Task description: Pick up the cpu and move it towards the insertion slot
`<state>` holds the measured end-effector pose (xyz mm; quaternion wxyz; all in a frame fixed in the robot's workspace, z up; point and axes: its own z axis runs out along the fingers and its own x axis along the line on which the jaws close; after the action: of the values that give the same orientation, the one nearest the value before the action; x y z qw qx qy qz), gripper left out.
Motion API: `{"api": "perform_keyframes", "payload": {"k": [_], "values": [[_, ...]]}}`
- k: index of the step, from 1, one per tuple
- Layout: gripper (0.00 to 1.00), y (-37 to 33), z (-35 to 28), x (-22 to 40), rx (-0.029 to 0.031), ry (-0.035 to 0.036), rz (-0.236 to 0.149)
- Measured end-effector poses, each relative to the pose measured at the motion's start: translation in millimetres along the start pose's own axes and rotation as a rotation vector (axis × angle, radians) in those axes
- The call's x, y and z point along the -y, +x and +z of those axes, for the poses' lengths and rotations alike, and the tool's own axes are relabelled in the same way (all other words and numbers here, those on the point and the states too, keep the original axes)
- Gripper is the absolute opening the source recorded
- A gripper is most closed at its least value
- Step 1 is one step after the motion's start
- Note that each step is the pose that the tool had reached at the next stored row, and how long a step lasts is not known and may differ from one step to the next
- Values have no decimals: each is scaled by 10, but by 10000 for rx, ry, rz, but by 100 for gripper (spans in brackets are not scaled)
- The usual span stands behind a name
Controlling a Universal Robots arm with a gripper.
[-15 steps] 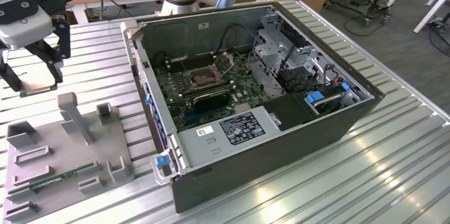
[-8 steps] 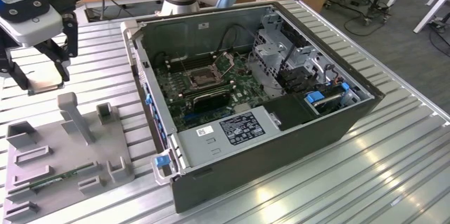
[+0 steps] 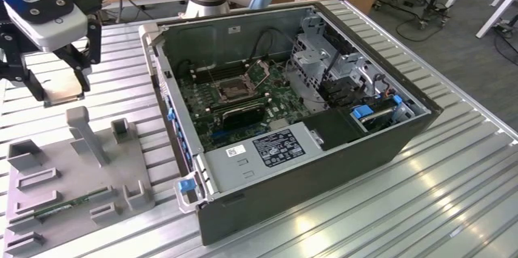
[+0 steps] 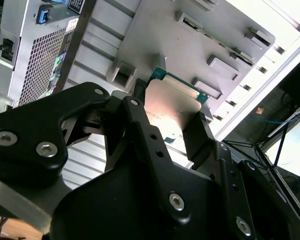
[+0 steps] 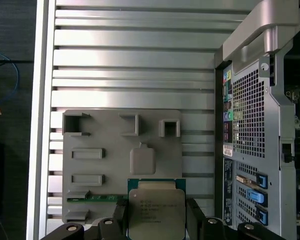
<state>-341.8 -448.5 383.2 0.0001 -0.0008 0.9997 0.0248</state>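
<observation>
Table (image 3: 453, 197): bearing the case (image 3: 348, 167).
Gripper (image 3: 63, 89): jaws are clamping the cpu (image 5: 156, 215) by its edges.
Handling: likely light, stiff, fragile.
Slot (image 3: 235, 88): lying at cpu's 3 o'clock, exterior view.

Open air above grey tray (image 3: 81, 176); case wall (image 3: 172, 118) rises between it and the insertion slot (image 3: 235, 89); case lies uncovered.

The cpu (image 5: 156, 212), a flat square chip with a silvery-beige metal face and a thin green rim, is clamped at two opposite edges, in the air. The insertion slot (image 3: 236, 89), a silver-framed square socket with a dark centre, lies well apart at its three o'clock in the exterior view.
</observation>
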Motion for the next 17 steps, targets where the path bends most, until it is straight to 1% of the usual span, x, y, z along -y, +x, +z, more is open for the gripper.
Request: {"api": "perform_keyframes", "payload": {"k": [17], "values": [[55,-262,0,0,0,0,0]]}}
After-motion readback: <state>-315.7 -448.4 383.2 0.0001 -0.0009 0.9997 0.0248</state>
